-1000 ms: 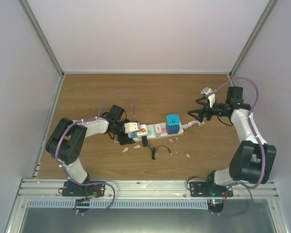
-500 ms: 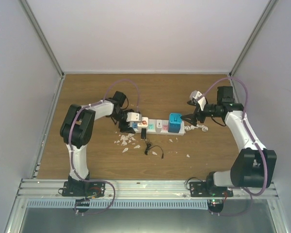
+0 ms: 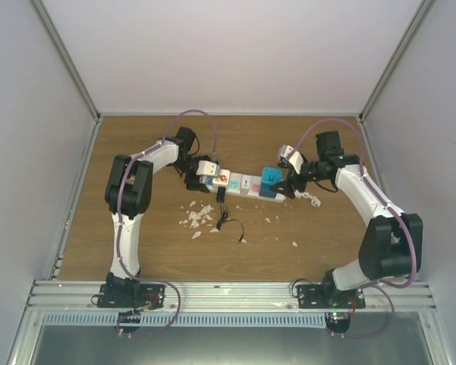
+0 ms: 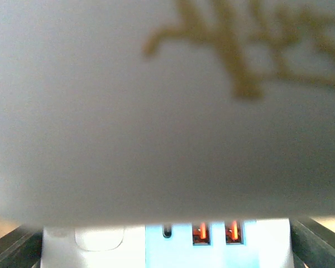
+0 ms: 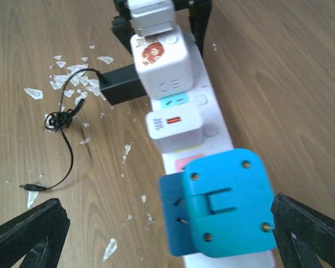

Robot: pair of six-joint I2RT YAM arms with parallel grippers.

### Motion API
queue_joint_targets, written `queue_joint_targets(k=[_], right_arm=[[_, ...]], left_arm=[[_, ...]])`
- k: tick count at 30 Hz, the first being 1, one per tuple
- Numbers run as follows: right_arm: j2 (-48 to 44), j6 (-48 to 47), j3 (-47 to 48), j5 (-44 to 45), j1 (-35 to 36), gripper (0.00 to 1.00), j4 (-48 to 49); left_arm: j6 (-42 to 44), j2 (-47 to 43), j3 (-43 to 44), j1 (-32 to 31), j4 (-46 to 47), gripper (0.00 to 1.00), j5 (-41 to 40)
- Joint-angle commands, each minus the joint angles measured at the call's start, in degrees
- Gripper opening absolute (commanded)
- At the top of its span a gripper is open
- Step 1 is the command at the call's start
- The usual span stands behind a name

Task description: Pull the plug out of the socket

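Observation:
The socket point(image 3: 247, 186) is a long white power strip lying across the table's middle, with its coiled cord point(image 3: 310, 198) at the right end. A blue plug point(image 3: 271, 182) sits at its right end and shows large in the right wrist view point(image 5: 226, 204). My right gripper point(image 5: 167, 204) is open, with its fingers point(image 5: 30, 231) wide on either side of the blue plug and not touching it. My left gripper point(image 3: 200, 180) grips the strip's left end point(image 4: 167, 245), with its fingers point(image 4: 321, 240) against the sides. A white cube plug point(image 5: 162, 61) fills most of the left wrist view.
A small white charger point(image 5: 174, 129) is plugged in mid-strip. A black adapter point(image 5: 123, 89) with a thin black cable point(image 3: 229, 224) lies against the strip's near side. White flakes point(image 3: 197, 219) litter the wood. Grey walls enclose the table on three sides.
The left gripper has swung toward the back, dragging the strip's left end with it. The right gripper has moved left and now straddles the blue plug.

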Motion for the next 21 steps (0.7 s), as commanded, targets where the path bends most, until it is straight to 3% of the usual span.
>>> queue_joint_targets(k=[1,5,9,21], right_arm=[[1.44,2.02,3.91,4.96,3.87,1.0,2.39],[3.07,3.83,5.97,8.81,7.32,1.0,4.13],[5.26,5.01,8.92,12.87,10.96,1.0,4.53],[13.09,2.07,20.48,18.86,17.34,1.0,-0.12]], left_arm=[[1.07,5.9,4.47,2.4,3.08,0.78,-8.5],[-1.32,3.45,2.09,2.52,5.39,0.99,-6.8],[-7.32,-1.25,-0.39,3.72,6.76,0.99,-4.58],[-27.83,-29.19,-17.15,9.43,16.56,0.99,4.25]])
